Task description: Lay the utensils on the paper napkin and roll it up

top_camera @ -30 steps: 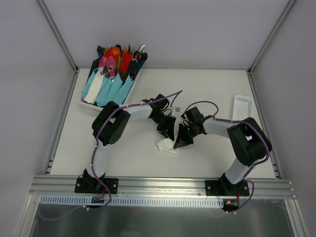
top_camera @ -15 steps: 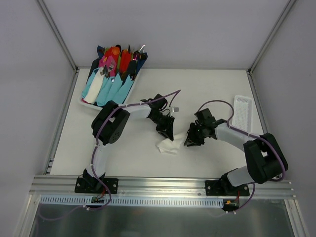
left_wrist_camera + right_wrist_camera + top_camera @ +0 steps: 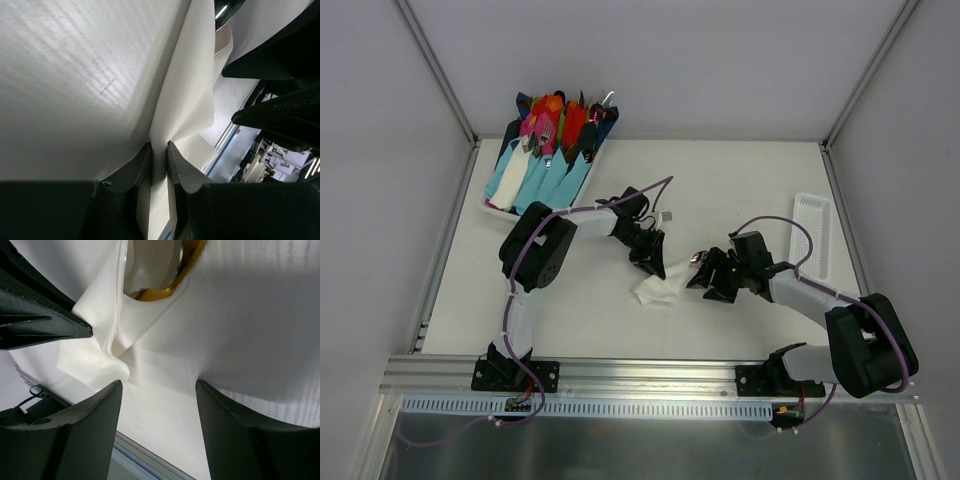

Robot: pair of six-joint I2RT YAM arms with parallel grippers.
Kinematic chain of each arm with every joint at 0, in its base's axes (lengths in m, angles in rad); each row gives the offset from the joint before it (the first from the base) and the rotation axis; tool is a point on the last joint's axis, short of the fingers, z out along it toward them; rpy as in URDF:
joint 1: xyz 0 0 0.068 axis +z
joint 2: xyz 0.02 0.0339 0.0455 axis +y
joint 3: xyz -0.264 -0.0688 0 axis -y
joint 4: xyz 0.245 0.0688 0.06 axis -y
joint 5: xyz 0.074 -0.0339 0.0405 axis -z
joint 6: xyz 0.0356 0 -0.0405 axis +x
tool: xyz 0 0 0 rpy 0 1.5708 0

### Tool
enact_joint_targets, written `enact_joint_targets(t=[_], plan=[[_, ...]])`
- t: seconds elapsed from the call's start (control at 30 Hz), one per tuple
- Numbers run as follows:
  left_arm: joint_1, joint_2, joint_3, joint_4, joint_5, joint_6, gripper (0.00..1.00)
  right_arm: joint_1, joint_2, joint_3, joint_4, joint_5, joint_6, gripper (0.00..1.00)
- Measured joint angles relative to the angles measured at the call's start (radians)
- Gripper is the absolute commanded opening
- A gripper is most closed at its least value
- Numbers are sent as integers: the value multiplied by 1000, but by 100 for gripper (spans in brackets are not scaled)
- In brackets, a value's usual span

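The white paper napkin [image 3: 658, 291] lies crumpled and folded at the table's middle. My left gripper [image 3: 650, 266] stands at its far edge, shut on a raised fold of the napkin [image 3: 190, 90] pinched between the jaws [image 3: 159, 150]. My right gripper [image 3: 703, 280] is just to the napkin's right, open, its fingers straddling bare table [image 3: 159, 385] without gripping anything. The golden-yellow utensil [image 3: 187, 265] peeps out of a fold of the napkin [image 3: 240, 315]. A shiny silver spoon head [image 3: 226, 7] shows at the napkin's edge; its handle is hidden.
A tray [image 3: 492, 208] of bright cutlery in light-blue wraps stands at the far left. A white slotted tray [image 3: 810, 225] lies at the right edge. A small pale block [image 3: 667, 215] sits on the left gripper.
My right gripper has opened, let go of the napkin and drawn back to the right. The left gripper has kept its pinch and shifted slightly.
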Motion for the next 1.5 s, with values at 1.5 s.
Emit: enact_joint_targets(t=[1.5], plan=[[104, -63, -116, 244, 161, -281, 0, -2, 311, -120, 874, -178, 311, 80]])
